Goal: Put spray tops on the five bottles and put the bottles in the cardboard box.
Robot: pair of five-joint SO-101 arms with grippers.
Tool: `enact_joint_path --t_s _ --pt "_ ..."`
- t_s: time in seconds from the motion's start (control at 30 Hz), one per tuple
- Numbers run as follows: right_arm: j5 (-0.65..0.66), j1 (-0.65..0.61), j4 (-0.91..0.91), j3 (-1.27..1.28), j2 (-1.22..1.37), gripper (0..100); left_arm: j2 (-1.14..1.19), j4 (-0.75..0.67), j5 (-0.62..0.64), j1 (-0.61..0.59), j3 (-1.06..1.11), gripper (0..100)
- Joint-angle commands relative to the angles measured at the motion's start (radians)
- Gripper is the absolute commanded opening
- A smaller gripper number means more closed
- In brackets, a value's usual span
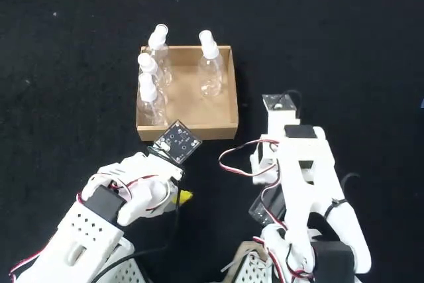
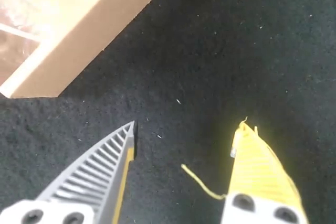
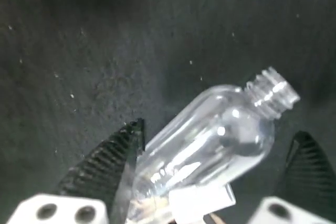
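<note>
Brown cardboard box (image 1: 233,91), upper middle, holds four topped bottles (image 1: 211,71). The fifth bottle (image 3: 210,140), with no top, lies inside the spread right claw (image 3: 219,130). The left claw (image 2: 187,124) gapes, empty.

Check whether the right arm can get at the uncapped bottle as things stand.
Probably yes: the right end effector is open, and the uncapped bottle lies between its fingers. Nothing visible blocks it.
</note>
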Motion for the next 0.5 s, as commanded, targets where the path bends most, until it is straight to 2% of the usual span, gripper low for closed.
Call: enact_joint_path --t_s 0.0,0.13,0.2,0.33,0.47 --pt "-0.005 -0.061 -0.043 -0.01 -0.059 38.8 -0.02 -0.015 -0.006 -0.012 -0.013 27" --pt "-0.005 -0.204 -0.041 -0.008 -0.059 38.5 -0.021 -0.015 -0.006 -0.013 -0.013 27" --pt "-0.005 -0.255 -0.044 -0.007 -0.059 34.8 -0.021 -0.015 -0.006 -0.013 -0.013 27" --pt "-0.003 -0.265 -0.046 -0.012 -0.067 26.4 -0.021 -0.015 -0.006 -0.013 -0.013 27" --pt "0.034 -0.265 -0.028 -0.058 -0.067 26.2 -0.021 -0.015 -0.006 -0.013 -0.013 27"
